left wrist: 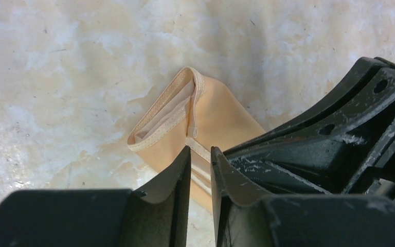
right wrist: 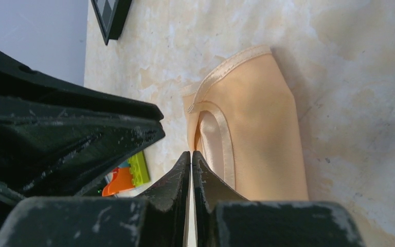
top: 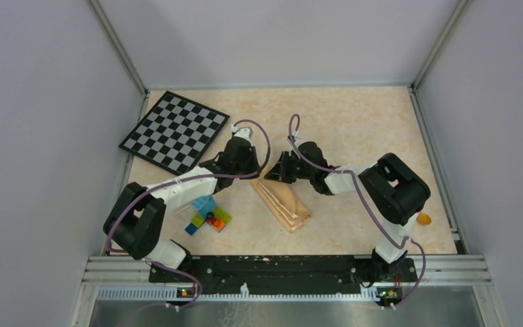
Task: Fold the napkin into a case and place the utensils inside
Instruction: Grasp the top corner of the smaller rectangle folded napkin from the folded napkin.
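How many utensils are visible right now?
1: an orange-yellow utensil at the far right, partly hidden behind the right arm. Others may be hidden.

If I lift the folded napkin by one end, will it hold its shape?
Probably not: the napkin is soft layered cloth, and its hems already gape at one end, so it would likely droop and unfold. Pushed, it looks light and may bunch rather than slide whole.
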{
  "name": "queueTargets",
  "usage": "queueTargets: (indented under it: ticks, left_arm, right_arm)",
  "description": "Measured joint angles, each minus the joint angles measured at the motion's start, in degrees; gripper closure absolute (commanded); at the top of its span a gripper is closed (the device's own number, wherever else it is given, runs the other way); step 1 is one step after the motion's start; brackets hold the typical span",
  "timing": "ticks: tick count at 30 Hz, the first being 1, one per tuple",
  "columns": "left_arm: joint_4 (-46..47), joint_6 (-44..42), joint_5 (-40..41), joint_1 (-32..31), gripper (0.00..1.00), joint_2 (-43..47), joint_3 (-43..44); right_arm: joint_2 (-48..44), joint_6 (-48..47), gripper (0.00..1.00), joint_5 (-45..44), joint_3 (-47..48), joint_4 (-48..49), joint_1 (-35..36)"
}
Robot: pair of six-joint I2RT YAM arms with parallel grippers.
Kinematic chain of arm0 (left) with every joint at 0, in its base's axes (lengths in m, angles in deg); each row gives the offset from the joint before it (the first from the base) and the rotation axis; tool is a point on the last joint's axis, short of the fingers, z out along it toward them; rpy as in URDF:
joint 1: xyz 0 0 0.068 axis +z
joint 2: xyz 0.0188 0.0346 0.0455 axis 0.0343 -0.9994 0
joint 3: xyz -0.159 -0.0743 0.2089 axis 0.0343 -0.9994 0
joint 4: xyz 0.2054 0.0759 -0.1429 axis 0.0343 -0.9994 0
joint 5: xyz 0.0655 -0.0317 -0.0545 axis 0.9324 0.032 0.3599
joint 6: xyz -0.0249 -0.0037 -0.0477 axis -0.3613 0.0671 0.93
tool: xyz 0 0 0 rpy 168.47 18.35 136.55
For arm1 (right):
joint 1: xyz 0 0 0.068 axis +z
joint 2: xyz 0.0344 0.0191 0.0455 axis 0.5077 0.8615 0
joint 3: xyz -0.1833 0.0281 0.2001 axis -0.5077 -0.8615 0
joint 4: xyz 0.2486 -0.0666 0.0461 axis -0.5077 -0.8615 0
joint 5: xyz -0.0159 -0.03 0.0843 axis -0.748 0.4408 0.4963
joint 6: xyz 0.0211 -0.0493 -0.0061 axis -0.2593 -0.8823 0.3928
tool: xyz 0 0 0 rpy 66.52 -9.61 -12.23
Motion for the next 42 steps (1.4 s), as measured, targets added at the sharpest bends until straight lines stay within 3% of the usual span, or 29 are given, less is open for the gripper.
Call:
queueTargets:
  ticks: [4, 12, 23, 37, 42]
  left_arm:
    - [-0.5, 0.2, 0.5, 0.0, 0.80, -0.3, 0.0]
    - [-2.7, 1.4, 5.3, 0.1, 0.74, -0.3, -0.4]
    - [-2.0, 4.6, 6.4, 0.3, 0.76, -4.4, -4.8]
    - [3.1, 5.4, 6.6, 0.3, 0.75, -6.1, -5.3]
    - [3.5, 5.4, 7.4, 0.3, 0.73, -6.1, -5.4]
  right_arm:
    - [1.7, 0.6, 0.96, 0.5, 0.4, 1.3, -1.2]
    - [8.8, 0.7, 0.95, 1.2, 4.8, 1.5, -2.4]
    - [12.4, 0.7, 0.88, 1.9, 8.2, 2.6, -2.2]
    - [15.0, 4.6, 0.86, 0.5, 7.1, 11.8, 1.8]
    - [18.0, 6.7, 0.80, 0.6, 7.7, 16.5, 1.8]
